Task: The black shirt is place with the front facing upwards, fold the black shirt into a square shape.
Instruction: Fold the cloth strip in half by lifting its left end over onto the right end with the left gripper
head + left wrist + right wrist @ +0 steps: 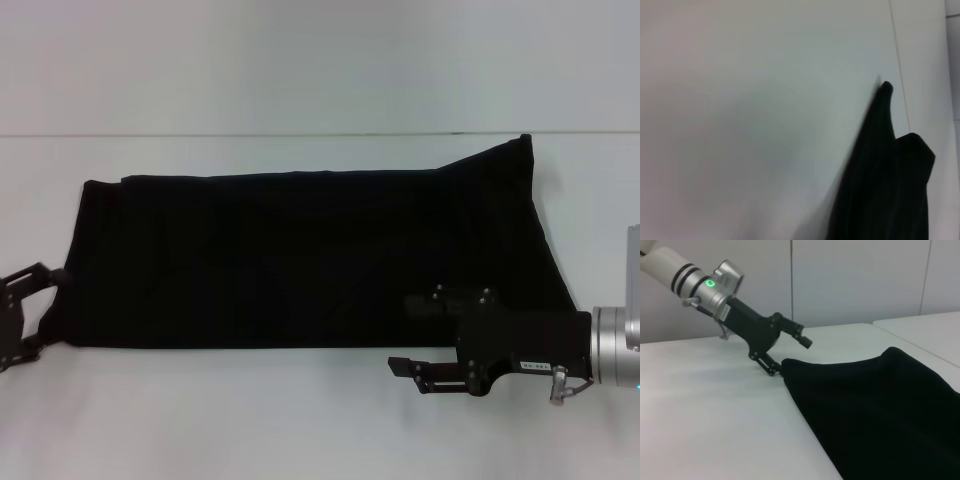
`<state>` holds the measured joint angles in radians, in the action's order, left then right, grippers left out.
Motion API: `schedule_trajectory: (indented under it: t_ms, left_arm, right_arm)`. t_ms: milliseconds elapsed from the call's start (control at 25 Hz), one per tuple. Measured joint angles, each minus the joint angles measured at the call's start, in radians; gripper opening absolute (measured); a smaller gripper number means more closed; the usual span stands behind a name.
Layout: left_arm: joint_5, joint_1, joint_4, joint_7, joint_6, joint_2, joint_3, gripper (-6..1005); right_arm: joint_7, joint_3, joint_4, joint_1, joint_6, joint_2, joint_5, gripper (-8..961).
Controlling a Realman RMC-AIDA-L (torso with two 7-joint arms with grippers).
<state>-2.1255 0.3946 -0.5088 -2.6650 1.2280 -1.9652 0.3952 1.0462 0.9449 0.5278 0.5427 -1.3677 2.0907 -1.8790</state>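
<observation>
The black shirt (300,260) lies folded into a long band across the white table (200,420), and its lettering and neck label are hidden. My left gripper (48,310) is open at the shirt's left end, with its jaws apart beside the near left corner. It also shows in the right wrist view (790,358), its lower finger (771,369) touching the shirt's corner (790,365). My right gripper (410,335) is open and straddles the shirt's near edge right of the middle, one finger (425,302) over the cloth and the other (405,367) over the bare table. The left wrist view shows a raised end of the shirt (885,175).
A seam in the table runs just behind the shirt, with more tabletop beyond. The shirt's far right corner (525,145) reaches up to that seam. Bare table lies in front of the shirt.
</observation>
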Motion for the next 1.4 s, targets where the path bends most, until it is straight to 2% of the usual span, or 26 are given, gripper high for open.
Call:
schedule_trajectory:
  t_ms: [240,560,760,1000,1400]
  left_arm:
    - [-0.001,0.039,0.033,0.006,-0.034,0.007,0.022,874]
    - [-0.001,0.046,0.021,0.022,-0.008,0.010,0.035,777]
    - [-0.001,0.057,0.010,0.042,0.012,0.010,0.094,717]
    - [0.000,0.055,0.009,0.044,0.006,0.009,0.096,471]
    - [0.002,0.052,-0.001,0.076,0.010,0.004,0.092,255]
  right_arm:
    - [0.001,-0.005,0.000,-0.001,-0.003,0.000,0.000,826]
    - [0.001,-0.011,0.000,-0.001,-0.008,-0.001,0.004,826]
    - [0.001,-0.014,0.000,-0.001,-0.008,-0.002,0.006,826]
    - [0.002,-0.015,0.000,-0.001,-0.008,-0.002,0.006,827]
    - [0.002,-0.026,0.000,-0.003,-0.010,0.000,0.006,827]
